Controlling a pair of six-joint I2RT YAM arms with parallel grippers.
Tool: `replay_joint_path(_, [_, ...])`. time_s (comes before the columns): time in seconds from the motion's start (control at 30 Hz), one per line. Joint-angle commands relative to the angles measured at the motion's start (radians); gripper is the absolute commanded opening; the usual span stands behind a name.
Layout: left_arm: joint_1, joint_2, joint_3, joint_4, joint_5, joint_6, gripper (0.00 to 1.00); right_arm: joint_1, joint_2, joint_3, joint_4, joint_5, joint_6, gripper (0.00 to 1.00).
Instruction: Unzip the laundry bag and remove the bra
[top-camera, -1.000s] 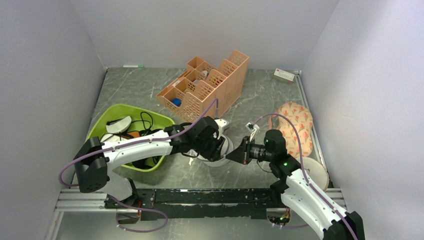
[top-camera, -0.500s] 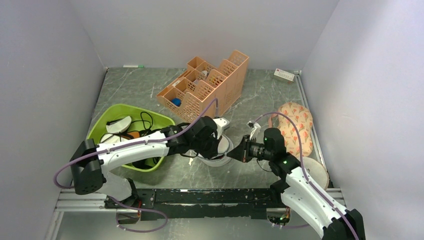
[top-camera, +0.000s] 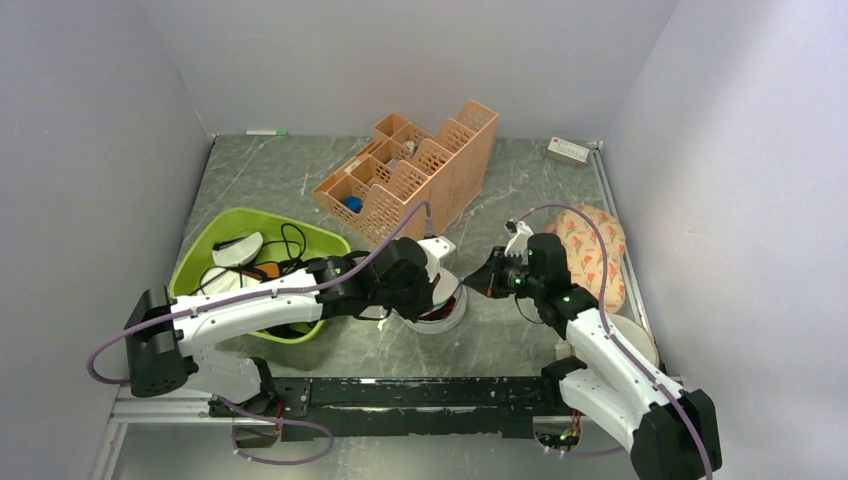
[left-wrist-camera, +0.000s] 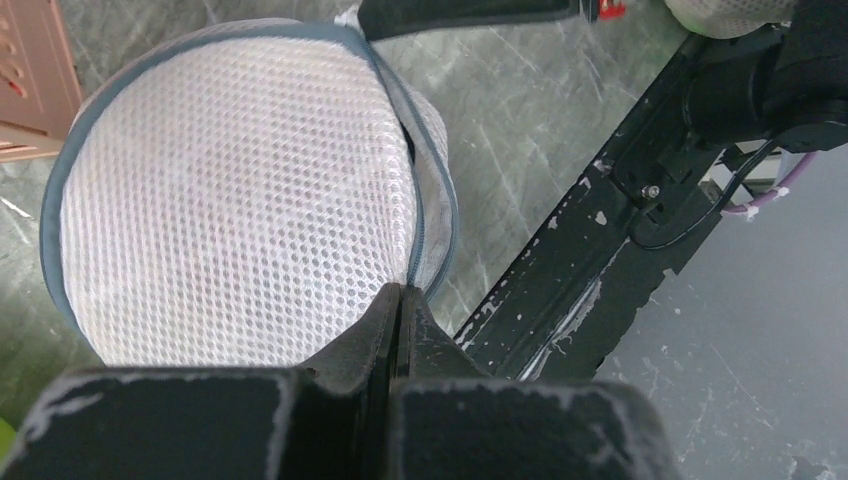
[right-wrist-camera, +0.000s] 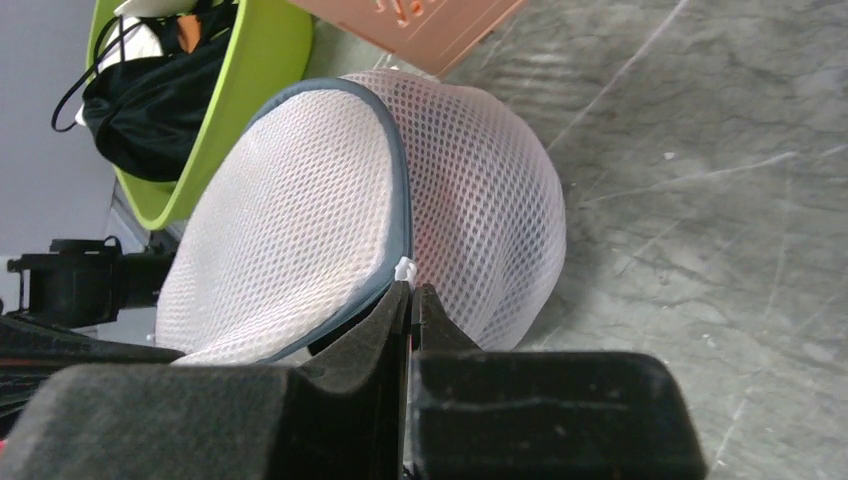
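Observation:
The laundry bag (top-camera: 440, 308), a round white mesh drum with a grey-blue rim, sits tilted between both arms near the table's front. My left gripper (left-wrist-camera: 400, 290) is shut on the bag's rim seam (left-wrist-camera: 425, 250), and the mesh lid (left-wrist-camera: 230, 190) fills the view beyond it. My right gripper (right-wrist-camera: 411, 288) is shut at the bag's edge, on the small white zipper pull (right-wrist-camera: 404, 268). In the top view the right gripper (top-camera: 470, 286) meets the bag from the right. Some red of the bra (right-wrist-camera: 448, 212) shows through the unzipped gap between the lid and the side; the rest is hidden inside.
A green basin (top-camera: 215, 240) holding black cords and cloth lies to the left. An orange slotted organizer (top-camera: 410, 170) stands behind. A floral cloth (top-camera: 595, 255) and a beige round pouch (top-camera: 632, 345) lie on the right. A black rail (top-camera: 420, 390) runs along the near edge.
My left gripper has closed on the bag's rim. The right gripper, still shut, has moved away from the near edge, and the bag has tilted with it.

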Motion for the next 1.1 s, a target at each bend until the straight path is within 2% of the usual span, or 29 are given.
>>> replay_joint_path(0.0, [-0.012, -0.047, -0.019, -0.036, -0.031, -0.020, 0.07, -0.082, 0.057, 0.026, 0.048, -0.036, -0.065, 0.00])
replay_joint_path(0.1, [-0.012, -0.059, -0.027, -0.055, -0.055, -0.036, 0.07, -0.090, 0.059, 0.026, 0.071, -0.138, -0.098, 0.00])
replay_joint_path(0.13, [-0.011, -0.060, -0.028, -0.063, -0.067, -0.042, 0.11, -0.090, 0.050, 0.018, 0.081, -0.174, -0.100, 0.00])
replay_joint_path(0.3, [-0.011, -0.057, -0.011, -0.053, -0.026, -0.060, 0.51, -0.083, -0.030, -0.032, 0.102, -0.313, -0.082, 0.00])
replay_joint_path(0.43, [-0.011, -0.038, 0.032, -0.006, 0.028, -0.071, 0.67, -0.071, -0.094, -0.045, 0.080, -0.357, -0.072, 0.00])
replay_joint_path(0.53, [-0.013, 0.006, 0.069, 0.021, 0.055, -0.072, 0.74, -0.060, -0.125, -0.045, 0.071, -0.376, -0.063, 0.00])
replay_joint_path(0.63, [-0.014, 0.056, 0.101, 0.012, 0.028, -0.073, 0.73, -0.048, -0.144, -0.045, 0.070, -0.378, -0.053, 0.00])
replay_joint_path(0.93, [-0.014, 0.136, 0.145, -0.042, -0.069, -0.091, 0.58, -0.040, -0.159, -0.048, 0.049, -0.394, -0.062, 0.00])
replay_joint_path(1.07, [-0.015, 0.137, 0.141, -0.044, -0.080, -0.090, 0.44, -0.041, -0.155, -0.054, 0.056, -0.396, -0.059, 0.00])
